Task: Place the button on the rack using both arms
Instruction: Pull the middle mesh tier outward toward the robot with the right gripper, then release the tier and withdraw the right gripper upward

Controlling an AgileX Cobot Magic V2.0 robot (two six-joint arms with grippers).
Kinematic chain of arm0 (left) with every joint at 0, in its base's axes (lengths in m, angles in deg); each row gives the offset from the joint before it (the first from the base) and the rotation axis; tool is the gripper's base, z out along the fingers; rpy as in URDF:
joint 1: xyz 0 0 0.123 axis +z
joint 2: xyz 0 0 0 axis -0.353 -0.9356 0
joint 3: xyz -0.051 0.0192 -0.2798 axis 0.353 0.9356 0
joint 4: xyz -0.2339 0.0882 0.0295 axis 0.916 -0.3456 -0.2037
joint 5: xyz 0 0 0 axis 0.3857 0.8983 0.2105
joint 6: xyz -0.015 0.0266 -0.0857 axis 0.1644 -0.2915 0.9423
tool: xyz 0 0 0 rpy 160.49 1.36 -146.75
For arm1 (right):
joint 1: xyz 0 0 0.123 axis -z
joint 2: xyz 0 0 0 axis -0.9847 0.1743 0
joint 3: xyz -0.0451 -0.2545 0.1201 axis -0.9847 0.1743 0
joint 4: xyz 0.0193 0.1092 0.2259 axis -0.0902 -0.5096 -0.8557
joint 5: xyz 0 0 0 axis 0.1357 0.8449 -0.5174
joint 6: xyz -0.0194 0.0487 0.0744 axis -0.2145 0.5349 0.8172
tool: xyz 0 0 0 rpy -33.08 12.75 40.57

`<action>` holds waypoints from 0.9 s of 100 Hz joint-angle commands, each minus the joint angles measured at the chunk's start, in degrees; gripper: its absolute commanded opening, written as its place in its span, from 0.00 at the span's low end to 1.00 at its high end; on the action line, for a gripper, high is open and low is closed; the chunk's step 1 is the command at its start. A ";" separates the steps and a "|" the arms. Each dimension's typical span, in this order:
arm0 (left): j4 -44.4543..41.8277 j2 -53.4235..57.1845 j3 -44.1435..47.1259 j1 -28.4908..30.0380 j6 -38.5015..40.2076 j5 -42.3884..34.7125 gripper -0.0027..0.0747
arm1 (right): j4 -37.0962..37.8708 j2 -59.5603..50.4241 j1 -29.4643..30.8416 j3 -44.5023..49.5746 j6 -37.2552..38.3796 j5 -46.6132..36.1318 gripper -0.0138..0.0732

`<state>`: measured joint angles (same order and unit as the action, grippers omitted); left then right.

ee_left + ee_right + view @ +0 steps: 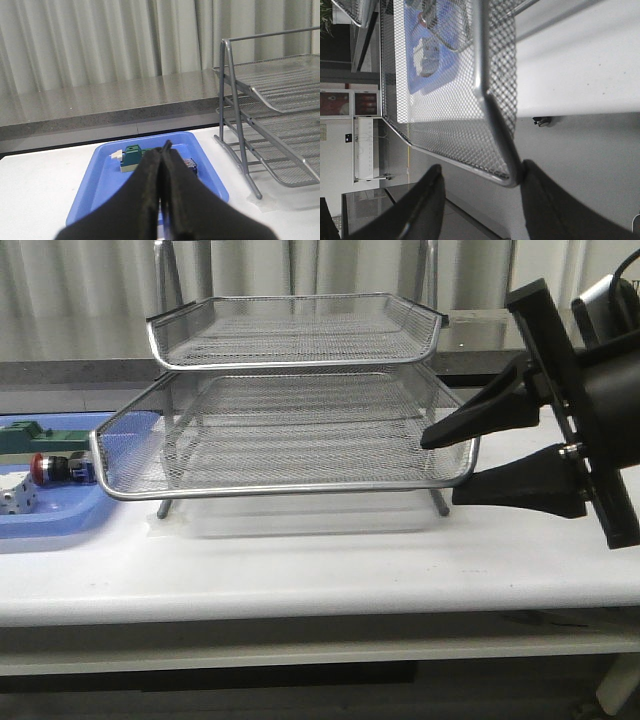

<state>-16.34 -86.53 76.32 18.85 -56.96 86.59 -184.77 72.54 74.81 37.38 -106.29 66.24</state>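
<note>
Rack (300,455) corner sits between open right jaws; left jaws closed, empty, short of blue tray (100,185).

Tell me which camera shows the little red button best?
The front view: the button lies in plain sight on the blue tray, red head visible. The left wrist view hides most of it behind the shut left claw. The right wrist view blurs it through rack mesh.

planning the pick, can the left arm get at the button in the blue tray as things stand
Probably yes. The left claw, shut, is held level, well short of the blue tray, and nothing stands between it and the button; it would need to open first.
</note>
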 commanded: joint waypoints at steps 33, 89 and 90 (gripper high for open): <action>0.16 1.84 3.21 0.13 0.48 -4.66 0.01 | 7.08 -2.73 0.03 -0.72 3.78 3.14 0.59; 0.16 1.84 3.21 0.13 0.48 -4.66 0.01 | 44.41 -22.00 0.03 -2.47 23.81 -8.10 0.59; 0.16 1.84 3.21 0.13 0.48 -4.66 0.01 | 44.95 -22.35 0.03 -2.56 24.14 -8.20 0.59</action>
<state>-16.34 -86.53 76.32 18.85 -56.96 86.59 -144.57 54.84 74.81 37.17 -85.64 58.66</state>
